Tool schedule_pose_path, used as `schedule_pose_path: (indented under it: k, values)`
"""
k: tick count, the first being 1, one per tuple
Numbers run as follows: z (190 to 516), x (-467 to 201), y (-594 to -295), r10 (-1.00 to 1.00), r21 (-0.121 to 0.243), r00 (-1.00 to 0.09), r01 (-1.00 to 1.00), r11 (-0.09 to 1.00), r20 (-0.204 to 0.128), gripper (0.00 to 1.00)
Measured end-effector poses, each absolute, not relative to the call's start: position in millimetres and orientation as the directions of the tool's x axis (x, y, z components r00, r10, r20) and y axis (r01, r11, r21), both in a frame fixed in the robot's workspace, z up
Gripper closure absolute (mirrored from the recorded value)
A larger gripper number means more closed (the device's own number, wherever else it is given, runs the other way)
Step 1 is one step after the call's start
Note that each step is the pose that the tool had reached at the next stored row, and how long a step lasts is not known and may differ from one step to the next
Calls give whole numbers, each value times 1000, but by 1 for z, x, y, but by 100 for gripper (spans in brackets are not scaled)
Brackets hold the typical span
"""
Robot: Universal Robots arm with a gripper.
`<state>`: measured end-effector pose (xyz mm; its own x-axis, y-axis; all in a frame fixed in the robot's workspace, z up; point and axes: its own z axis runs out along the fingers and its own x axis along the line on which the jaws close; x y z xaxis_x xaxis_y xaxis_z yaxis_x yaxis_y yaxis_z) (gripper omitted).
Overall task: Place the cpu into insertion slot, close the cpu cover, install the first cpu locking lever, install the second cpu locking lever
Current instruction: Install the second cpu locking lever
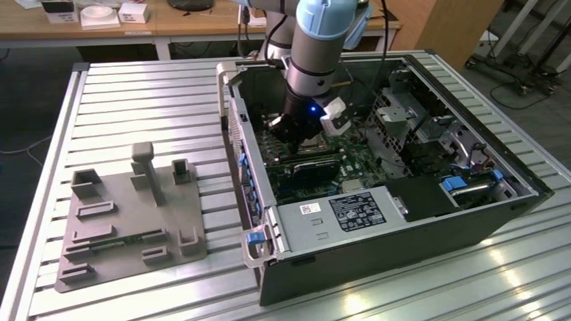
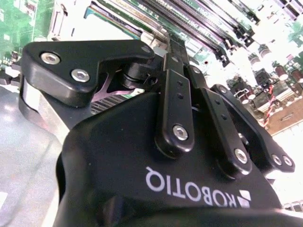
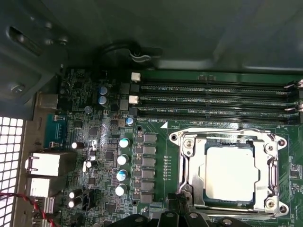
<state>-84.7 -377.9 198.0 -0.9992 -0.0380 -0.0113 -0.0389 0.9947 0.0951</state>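
Ribbed aluminium worktable (image 1: 134, 87) fills most of the exterior view, bright glare patches on its near slats. Beyond the worktable's far edge, a wooden desk (image 1: 160, 23) with small white boxes (image 1: 98, 15) on top. Dark floor (image 1: 27, 100) off the worktable's exterior-view-left side, a cable lying on it. Wooden panel (image 1: 450, 27) beyond the far corner, wheeled frame legs (image 1: 522, 47) beside it.

The cpu (image 3: 231, 173) had a matt silvery metal top; the cpu cover (image 3: 189, 166) was shiny metal; the end effector (image 2: 180, 94) was smooth black plastic.

One cpu (image 3: 232, 173), four memory slots (image 3: 213, 99)
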Motion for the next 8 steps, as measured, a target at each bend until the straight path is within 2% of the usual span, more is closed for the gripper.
schedule_pose_path:
  k: [8]
  values:
    - [195,-85,-378,-38,95,-999,-39,995,-11,90]
